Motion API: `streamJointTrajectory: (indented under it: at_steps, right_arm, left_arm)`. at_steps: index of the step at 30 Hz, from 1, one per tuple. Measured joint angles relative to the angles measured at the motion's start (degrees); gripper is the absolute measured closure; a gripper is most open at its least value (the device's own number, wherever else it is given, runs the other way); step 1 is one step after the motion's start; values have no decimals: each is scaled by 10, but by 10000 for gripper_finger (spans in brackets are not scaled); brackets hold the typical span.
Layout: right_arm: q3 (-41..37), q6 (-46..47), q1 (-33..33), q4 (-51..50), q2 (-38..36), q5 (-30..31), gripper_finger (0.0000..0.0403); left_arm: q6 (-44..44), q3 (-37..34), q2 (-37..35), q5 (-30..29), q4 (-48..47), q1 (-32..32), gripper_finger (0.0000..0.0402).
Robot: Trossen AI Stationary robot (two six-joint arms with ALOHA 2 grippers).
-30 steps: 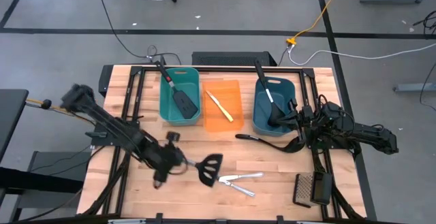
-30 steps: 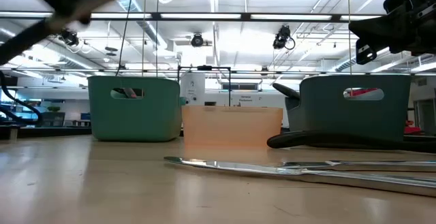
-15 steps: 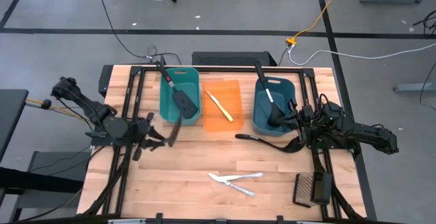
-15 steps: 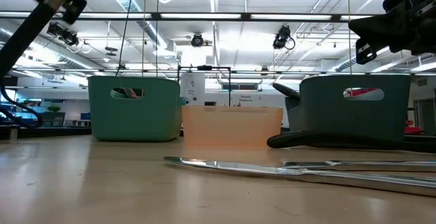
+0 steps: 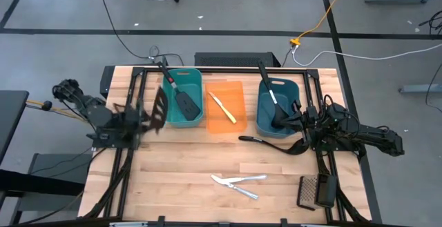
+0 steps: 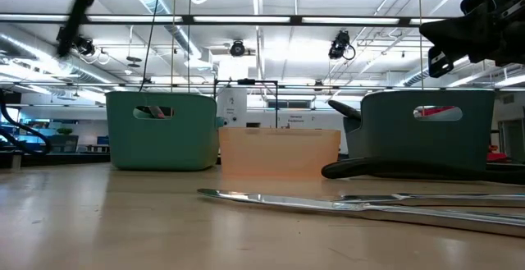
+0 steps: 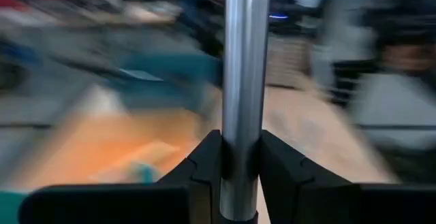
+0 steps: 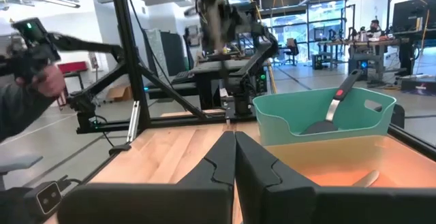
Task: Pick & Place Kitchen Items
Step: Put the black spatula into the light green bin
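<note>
Left gripper (image 5: 138, 120), fingers clamping a spatula (image 5: 158, 107), hangs beside the teal tub (image 5: 182, 96) near the worktop (image 5: 186, 185) edge; right gripper (image 5: 295, 120), fingers closed empty, waits by the blue tub (image 5: 276, 103).

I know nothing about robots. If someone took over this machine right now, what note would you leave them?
Left hand: shut on a spatula, lifted beside the teal tub.
Right hand: shut, empty, waiting by the blue tub.
Done: one spatula in the teal tub, a pale yellow knife in the orange tub, a black utensil in the blue tub.
Left: drop the held spatula; a black ladle and silver pieces lie on the table.
</note>
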Motion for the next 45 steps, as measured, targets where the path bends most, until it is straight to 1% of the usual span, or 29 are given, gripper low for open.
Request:
streamJointTrajectory:
  at_steps: [3, 6, 8, 10, 13, 16, 20, 22, 25, 28, 32, 34, 37, 40, 45]
  right_arm:
    - [0, 8, 0, 0, 0, 4, 396]
    - [0, 10, 0, 0, 0, 10, 396]
    - [0, 10, 0, 0, 0, 14, 396]
    - [0, 10, 0, 0, 0, 15, 396]
    - [0, 10, 0, -1, 0, 15, 396]
    - [0, 10, 0, -1, 0, 15, 396]
    - [0, 9, 0, -2, 0, 15, 396]
    - [0, 9, 0, -2, 0, 15, 396]
    - [0, 9, 0, -3, 0, 15, 396]
    - [0, 5, 0, -6, 0, 15, 396]
    - [0, -6, 0, -8, 0, 15, 396]
    - [0, -8, 0, -10, 0, 15, 396]
    - [0, -13, 0, -10, 0, 15, 396]
    - [0, -19, 0, -10, 0, 15, 396]
    - [0, -21, 0, -10, 0, 15, 396]
  left_arm:
    - [80, 100, 74, -120, -64, 8, 328]
    - [173, 190, 155, -234, -110, 35, 328]
    - [245, 233, 201, -276, -131, 70, 328]
    - [322, 264, 242, -297, -130, 116, 328]
    - [431, 284, 280, -293, -133, 192, 328]
    - [493, 285, 298, -274, -155, 274, 328]
    - [513, 285, 329, -220, -216, 393, 328]
    - [526, 285, 345, -201, -232, 442, 328]
    - [576, 285, 367, -199, -240, 494, 328]
    - [631, 285, 390, -192, -246, 521, 328]
    - [700, 272, 408, -185, -259, 531, 328]
    - [742, 248, 411, -189, -257, 531, 328]
    - [802, 206, 409, -210, -240, 532, 328]
    - [815, 171, 409, -196, -236, 532, 328]
    - [867, 115, 409, -186, -164, 532, 328]
